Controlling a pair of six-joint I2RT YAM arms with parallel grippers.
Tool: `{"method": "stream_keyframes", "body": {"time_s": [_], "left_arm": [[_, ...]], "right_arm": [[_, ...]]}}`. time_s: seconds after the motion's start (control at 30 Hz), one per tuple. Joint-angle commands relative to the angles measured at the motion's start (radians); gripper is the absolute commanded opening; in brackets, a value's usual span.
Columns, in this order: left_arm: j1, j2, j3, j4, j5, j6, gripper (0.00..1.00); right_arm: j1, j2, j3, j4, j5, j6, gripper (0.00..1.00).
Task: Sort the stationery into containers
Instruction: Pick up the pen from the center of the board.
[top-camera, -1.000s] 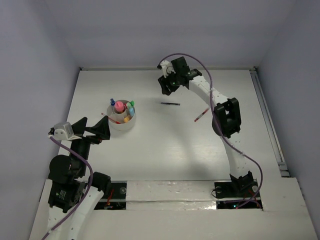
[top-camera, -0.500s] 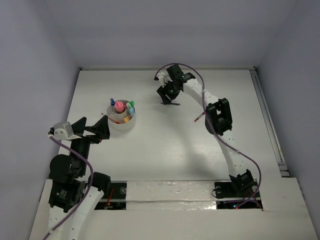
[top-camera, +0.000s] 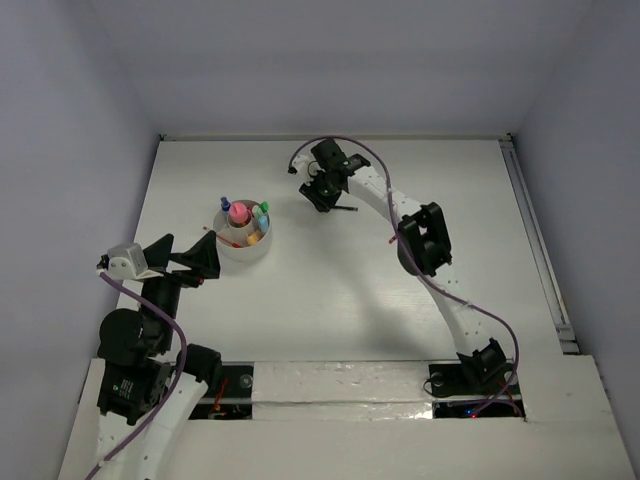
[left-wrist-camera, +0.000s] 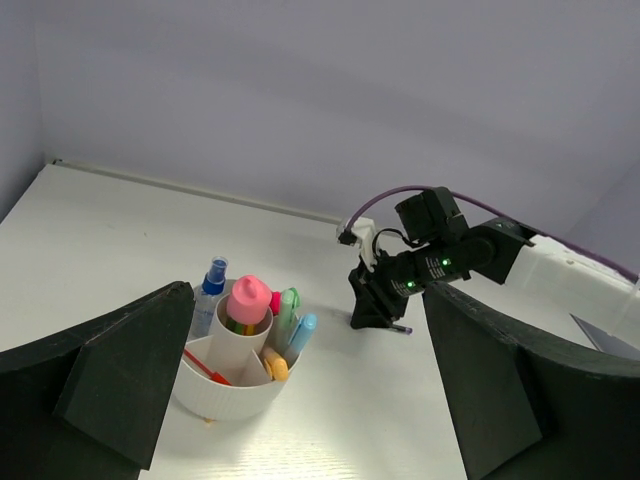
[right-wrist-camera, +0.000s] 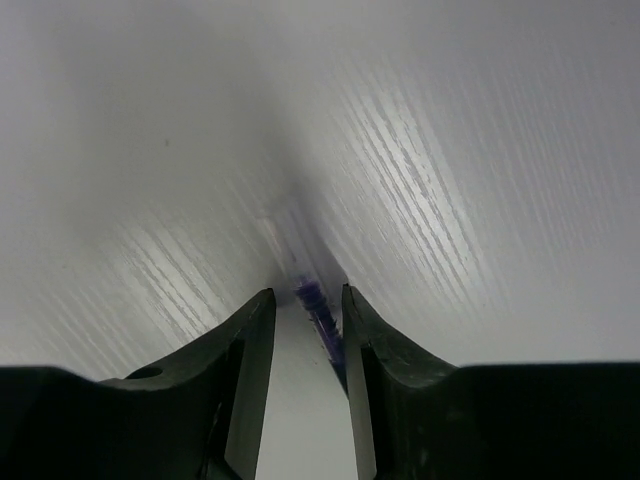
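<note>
A short round white cup (top-camera: 243, 250) stands left of centre and holds pink, green, blue and orange markers and a red pen; it also shows in the left wrist view (left-wrist-camera: 215, 398). A thin black pen (top-camera: 348, 208) lies on the table right of the cup. My right gripper (top-camera: 322, 200) is down at the pen's left end. In the right wrist view the pen's purple-tipped end (right-wrist-camera: 318, 315) lies between the parted fingers of the right gripper (right-wrist-camera: 300, 293), close to the right one. My left gripper (top-camera: 185, 252) hangs wide open and empty near the cup's front left, and shows in its own view (left-wrist-camera: 308, 288).
The right arm (top-camera: 420, 240) arches across the right middle of the table and hides the table under its elbow. A raised rail (top-camera: 535, 240) runs along the table's right edge. Grey walls close in the back and both sides.
My right gripper has swung left and come down over the black pen's left end. The right arm's elbow now covers the red pen seen earlier. The left arm has not moved.
</note>
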Motion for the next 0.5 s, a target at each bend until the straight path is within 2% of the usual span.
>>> {"method": "stream_keyframes", "body": {"time_s": [0.0,0.1,0.2,0.23,0.3,0.33,0.4,0.47], "left_arm": [[0.007,0.004,-0.005,0.063,0.012,0.002,0.99],[0.007,0.004,-0.007,0.063,0.014,0.002,0.99],[0.007,0.004,-0.007,0.062,0.012,0.0,0.99],[0.007,0.004,-0.005,0.062,0.012,0.002,0.99],[0.007,0.003,-0.007,0.063,0.012,0.0,0.99],[0.007,0.003,-0.007,0.065,0.015,0.0,0.99],[0.007,0.006,-0.007,0.065,0.017,0.0,0.99],[0.007,0.004,-0.005,0.063,0.018,0.0,0.99]], "right_arm": [[0.019,0.055,0.021,-0.016,0.052,-0.027,0.4],[0.019,0.067,0.049,-0.032,0.026,-0.021,0.41],[0.019,0.07,0.061,-0.041,0.011,-0.008,0.28],[0.019,0.068,0.061,-0.042,0.011,-0.005,0.18],[0.019,0.07,0.08,-0.059,-0.006,0.002,0.09],[0.019,0.067,0.087,-0.062,-0.01,0.008,0.01],[0.019,0.032,0.078,-0.046,-0.01,0.016,0.0],[0.019,-0.022,0.029,0.043,0.003,0.034,0.0]]}}
